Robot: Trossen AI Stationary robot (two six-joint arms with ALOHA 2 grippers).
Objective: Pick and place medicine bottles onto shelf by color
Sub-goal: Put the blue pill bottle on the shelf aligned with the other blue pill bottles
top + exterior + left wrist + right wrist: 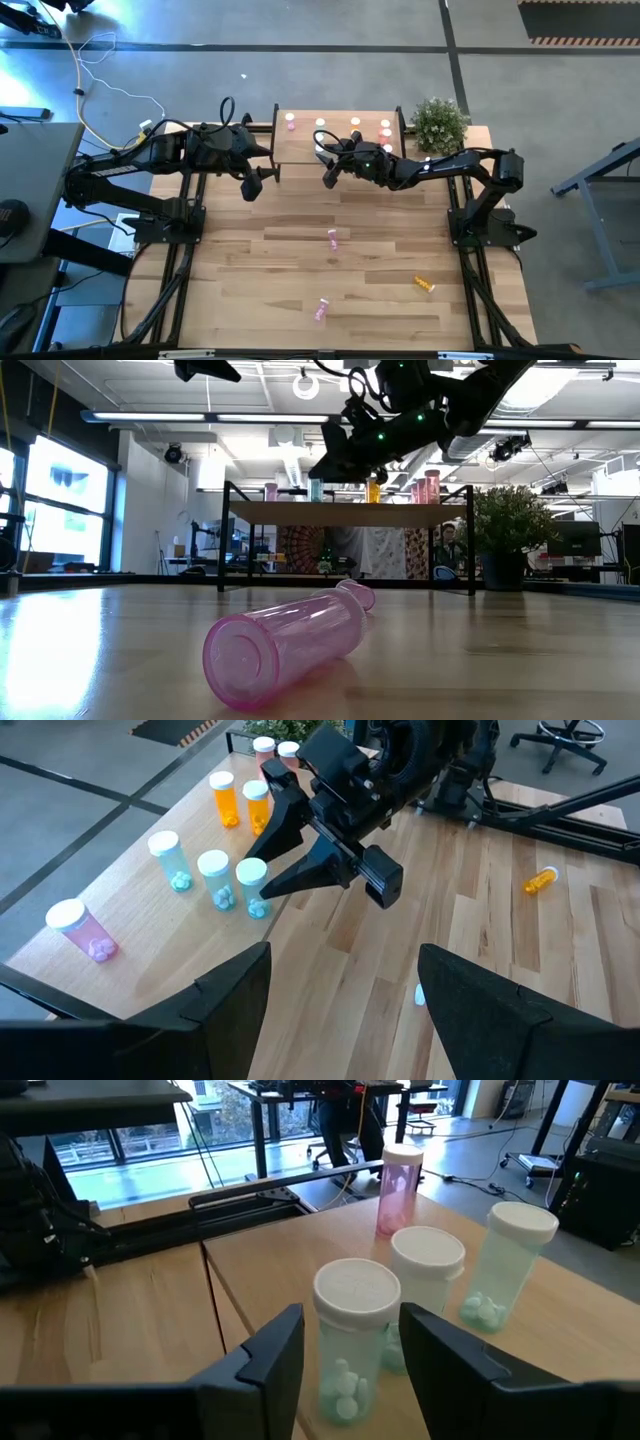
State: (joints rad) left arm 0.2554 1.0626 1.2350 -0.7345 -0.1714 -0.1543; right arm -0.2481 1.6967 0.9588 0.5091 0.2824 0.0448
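Right claw [283, 860] gapes empty beside three white-capped pale green bottles [218, 878] upright on the shelf [300, 150]; left claw [262, 182] open, empty.

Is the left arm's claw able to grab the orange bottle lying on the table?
Probably not easily. The orange bottle lies far on the right side, below the right arm's base, while the open left claw hangs near the shelf. Nothing blocks the way; it just looks like a long stretch.

Table [300, 250]: shelf [300, 150], ~3 bottles [332, 237]
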